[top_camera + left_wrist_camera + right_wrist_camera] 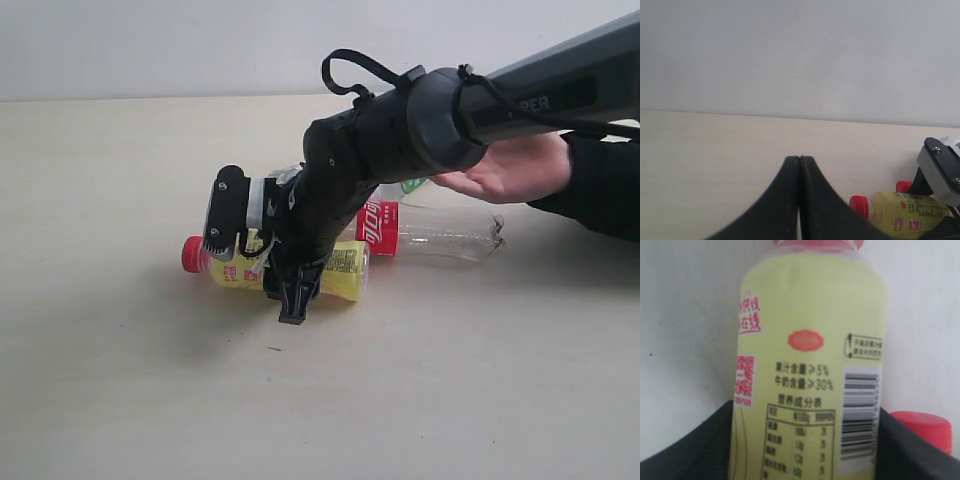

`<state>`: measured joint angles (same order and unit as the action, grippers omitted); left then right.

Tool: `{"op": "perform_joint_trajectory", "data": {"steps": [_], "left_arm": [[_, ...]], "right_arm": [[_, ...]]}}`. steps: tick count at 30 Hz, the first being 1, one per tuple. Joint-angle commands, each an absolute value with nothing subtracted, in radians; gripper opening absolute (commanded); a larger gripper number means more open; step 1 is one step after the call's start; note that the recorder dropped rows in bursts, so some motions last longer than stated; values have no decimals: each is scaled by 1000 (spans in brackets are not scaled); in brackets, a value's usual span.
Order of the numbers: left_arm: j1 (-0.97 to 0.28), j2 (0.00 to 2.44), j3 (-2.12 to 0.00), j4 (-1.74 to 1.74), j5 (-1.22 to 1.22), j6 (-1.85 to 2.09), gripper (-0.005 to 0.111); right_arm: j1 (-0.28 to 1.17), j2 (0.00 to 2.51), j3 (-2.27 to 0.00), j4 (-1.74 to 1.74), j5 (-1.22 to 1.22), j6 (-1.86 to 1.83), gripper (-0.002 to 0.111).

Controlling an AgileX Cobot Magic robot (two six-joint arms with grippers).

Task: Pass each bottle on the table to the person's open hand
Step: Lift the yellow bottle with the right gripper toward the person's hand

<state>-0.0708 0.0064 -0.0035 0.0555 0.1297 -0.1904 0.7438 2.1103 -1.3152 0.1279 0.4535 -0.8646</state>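
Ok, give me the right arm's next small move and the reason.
Probably squeeze the jaws firmly onto the yellow bottle before lifting. They flank its sides, though a firm grip isn't evident. It lies flat on the table, and the person's open hand waits nearby.

A plain pale grey wall (150, 45) rises behind a wide beige worktop (100, 400). Soft, even light casts faint shadows on the matte surface.

Matt beige table (120, 400), glossy plastic yellow bottle (810, 365)
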Motion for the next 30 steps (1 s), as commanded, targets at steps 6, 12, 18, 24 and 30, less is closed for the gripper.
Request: {"op": "perform_joint_trajectory", "data": {"steps": [6,12,18,24,30], "left_arm": [[-70,0,0,48,129,-189,0],[-70,0,0,48,129,-189,0],[-70,0,0,48,129,-189,0],[-70,0,0,48,129,-189,0],[-70,0,0,48,129,-189,0]], "right_arm": [[745,2013,-1321,209,467,-862,0],[745,1874,-1321,275,510,-798,0],[745,1714,-1321,285,583,-638,0],[745,1541,-1321,84,623,-264,0],[702,1429,-1321,-345,837,218,0]]}}
